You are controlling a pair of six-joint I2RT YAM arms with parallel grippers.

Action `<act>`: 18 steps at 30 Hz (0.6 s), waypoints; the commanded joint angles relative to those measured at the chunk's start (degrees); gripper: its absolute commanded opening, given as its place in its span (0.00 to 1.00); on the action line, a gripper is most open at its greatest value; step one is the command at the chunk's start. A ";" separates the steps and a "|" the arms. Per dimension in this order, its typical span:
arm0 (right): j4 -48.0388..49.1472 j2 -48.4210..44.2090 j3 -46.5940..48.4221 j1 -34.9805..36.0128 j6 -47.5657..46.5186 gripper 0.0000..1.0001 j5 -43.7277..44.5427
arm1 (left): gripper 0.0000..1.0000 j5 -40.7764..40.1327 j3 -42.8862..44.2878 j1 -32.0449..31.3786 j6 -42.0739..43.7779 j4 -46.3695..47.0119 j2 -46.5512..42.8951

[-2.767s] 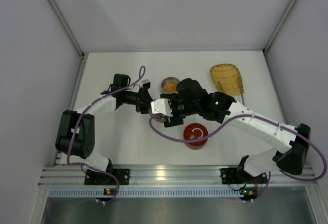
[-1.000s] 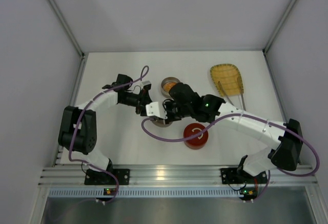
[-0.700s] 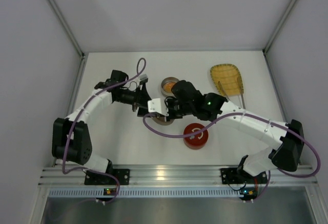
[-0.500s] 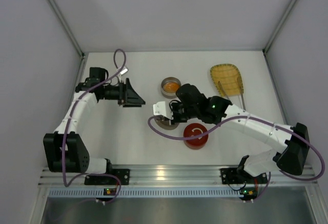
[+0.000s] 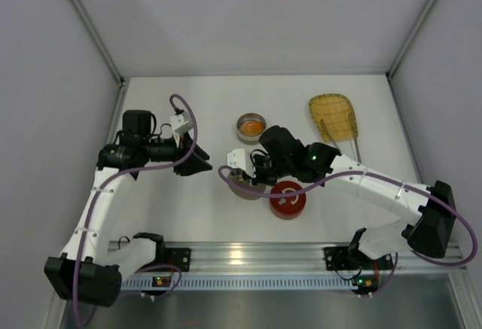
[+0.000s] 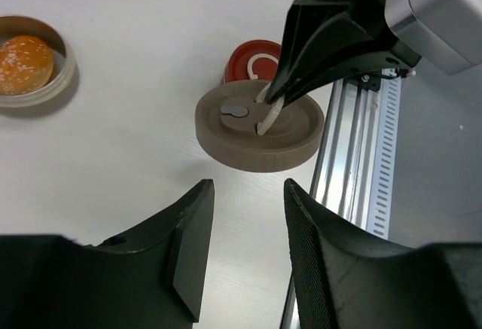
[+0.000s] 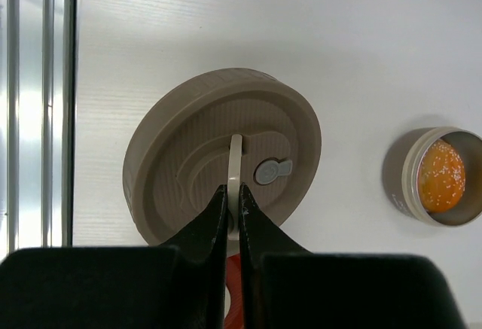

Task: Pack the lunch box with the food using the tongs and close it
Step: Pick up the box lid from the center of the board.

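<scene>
Top: your right end effector (image 5: pixel 246 174) pinches the lid (image 5: pixel 242 187) by its loop. The tin (image 5: pixel 240 127) with the orange food (image 5: pixel 252 127) lies just beyond it on the table, nearer your right arm.
Left wrist: the left end effector (image 6: pixel 247 187) is spread and empty.
Right wrist: the tin (image 7: pixel 401 171) sits right of the lid, apart from it.

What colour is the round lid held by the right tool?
The lid is taupe brown; clearest in the right wrist view.

Bright, even light; soft, short shadows

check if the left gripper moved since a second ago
Yes. The left gripper has backed off leftward, farther from the open tin holding the orange food.
</scene>
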 commanded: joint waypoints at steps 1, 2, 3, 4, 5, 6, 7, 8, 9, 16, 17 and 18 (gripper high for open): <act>2.26 -0.50 2.44 -0.63 2.92 0.00 -0.63 | 0.48 -4.54 -6.19 -5.45 -9.48 16.20 -4.81; 2.26 -0.33 3.31 -0.63 3.27 0.00 -0.02 | 0.48 -6.48 -7.18 -7.82 -10.65 18.49 -5.61; 2.26 0.20 3.75 -0.63 3.45 0.00 0.42 | 0.48 -8.42 -7.79 -12.46 -11.36 21.21 -6.23; 2.26 0.29 4.02 -0.63 3.45 0.00 0.60 | 0.48 -12.27 -8.76 -14.59 -12.84 22.20 -6.67; 2.52 0.29 4.46 -0.63 3.62 0.00 1.04 | 0.48 -14.31 -9.12 -16.79 -13.64 22.90 -6.85; 2.61 0.38 4.64 -0.63 3.80 0.00 1.22 | 0.49 -16.15 -9.55 -20.12 -14.43 24.04 -6.85; 2.70 0.47 4.72 -0.63 3.89 0.00 1.30 | 0.50 -17.56 -10.17 -21.02 -16.44 24.83 -6.76; 2.53 0.64 5.33 -0.63 4.06 0.00 1.39 | 0.52 -19.06 -11.57 -21.55 -17.68 25.89 -6.93; 1.92 1.08 5.60 -0.55 4.15 0.00 1.48 | 0.61 -19.68 -12.28 -21.99 -18.74 26.94 -7.02; 0.51 0.82 7.10 0.24 4.15 0.00 -1.59 | 0.56 -23.11 -16.06 -24.45 -22.44 36.61 -7.90; 0.33 0.73 7.36 0.24 4.07 0.00 -3.25 | 0.54 -23.38 -16.32 -24.81 -22.09 37.23 -7.90; -0.02 0.64 7.45 0.24 3.98 0.00 -4.05 | 0.52 -23.29 -16.93 -25.07 -21.65 37.67 -8.08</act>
